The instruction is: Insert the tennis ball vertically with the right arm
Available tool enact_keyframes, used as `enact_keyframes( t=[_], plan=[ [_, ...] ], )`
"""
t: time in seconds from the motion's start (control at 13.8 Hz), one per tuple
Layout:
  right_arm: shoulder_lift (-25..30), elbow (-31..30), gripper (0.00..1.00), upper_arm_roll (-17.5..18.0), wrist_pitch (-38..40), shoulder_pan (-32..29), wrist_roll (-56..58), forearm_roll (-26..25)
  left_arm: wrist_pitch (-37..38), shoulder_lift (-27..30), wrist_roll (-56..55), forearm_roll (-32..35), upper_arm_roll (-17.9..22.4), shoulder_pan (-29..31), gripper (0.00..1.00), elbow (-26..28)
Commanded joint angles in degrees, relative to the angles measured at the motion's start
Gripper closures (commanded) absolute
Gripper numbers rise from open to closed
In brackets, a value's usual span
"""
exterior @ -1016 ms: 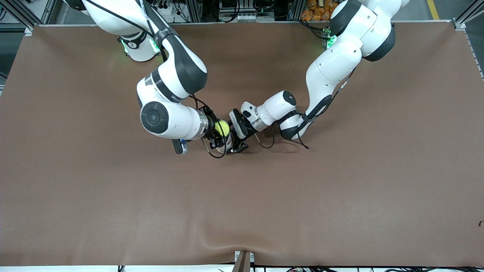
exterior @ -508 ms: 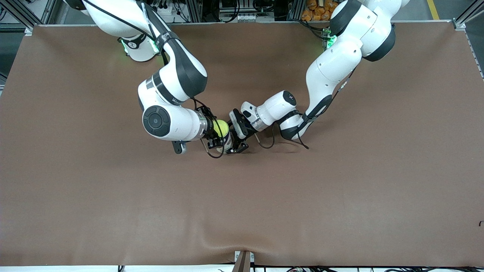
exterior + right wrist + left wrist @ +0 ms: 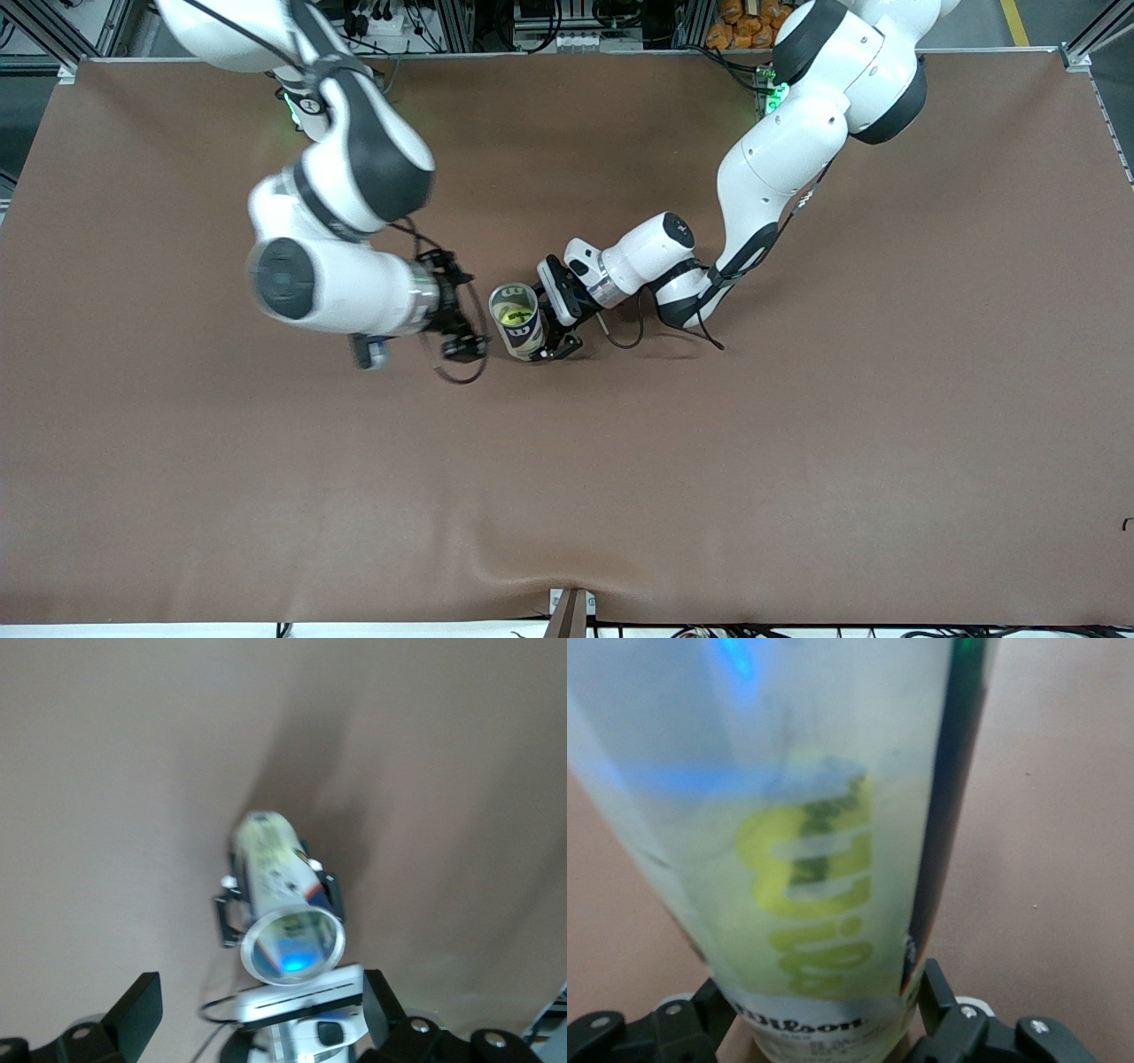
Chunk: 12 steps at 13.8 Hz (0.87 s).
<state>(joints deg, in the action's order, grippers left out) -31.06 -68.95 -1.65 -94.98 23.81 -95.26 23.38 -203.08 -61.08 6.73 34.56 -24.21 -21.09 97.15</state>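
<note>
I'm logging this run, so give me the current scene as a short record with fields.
ball: tennis ball inside the can, seen through its open top
can: clear tube upright on the brown table
left claw: shut on the can near its base
right claw: open, empty, beside the can toward the right arm's end
step: ball is in; can not yet released

One tennis ball [image 3: 508,312], one clear can [image 3: 517,320], one brown table [image 3: 797,443], two arms, two grippers.
</note>
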Motion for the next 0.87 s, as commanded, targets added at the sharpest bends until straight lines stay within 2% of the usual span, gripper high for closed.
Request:
enact_keyframes(
  t=[0.0, 0.22, 0.36, 0.51, 0.58, 0.65, 0.8],
  plan=[
    [0.3, 2.68, 0.0, 0.77, 1.99, -5.43, 7.51, -1.14, -0.56, 0.08, -0.67, 1.3, -0.14, 0.44, 0.11, 0.23],
    [0.3, 2.68, 0.0, 0.94, 2.08, -10.08, 18.05, -3.43, -0.56, 0.08, -0.67, 1.3, -0.05, 0.35, 0.08, 0.32],
    [0.3, 2.68, 0.0, 0.95, 2.08, -12.55, 26.66, -4.83, -0.56, 0.08, -0.67, 1.3, -0.05, 0.35, 0.0, 0.41],
    [0.3, 2.68, 0.0, 1.55, 2.16, -15.36, 36.24, -8.68, -0.56, 0.17, -0.67, 1.38, -0.05, 0.18, 0.0, 0.41],
    [0.39, 2.68, 0.0, 2.0, 2.17, -16.15, 37.5, -9.4, -0.56, 0.26, -0.67, 1.38, -0.05, 0.26, 0.0, 0.49],
    [0.39, 2.68, 0.0, 3.3, 2.86, -17.73, 37.95, -10.54, -0.56, 0.34, -0.67, 1.47, -0.05, 0.35, 0.0, 0.84],
    [0.39, 3.82, 0.0, 9.0, 4.71, -22.81, 47.99, -18.67, -0.56, 0.34, -0.67, 1.47, -0.13, 0.61, 0.0, 1.81]
  ],
)
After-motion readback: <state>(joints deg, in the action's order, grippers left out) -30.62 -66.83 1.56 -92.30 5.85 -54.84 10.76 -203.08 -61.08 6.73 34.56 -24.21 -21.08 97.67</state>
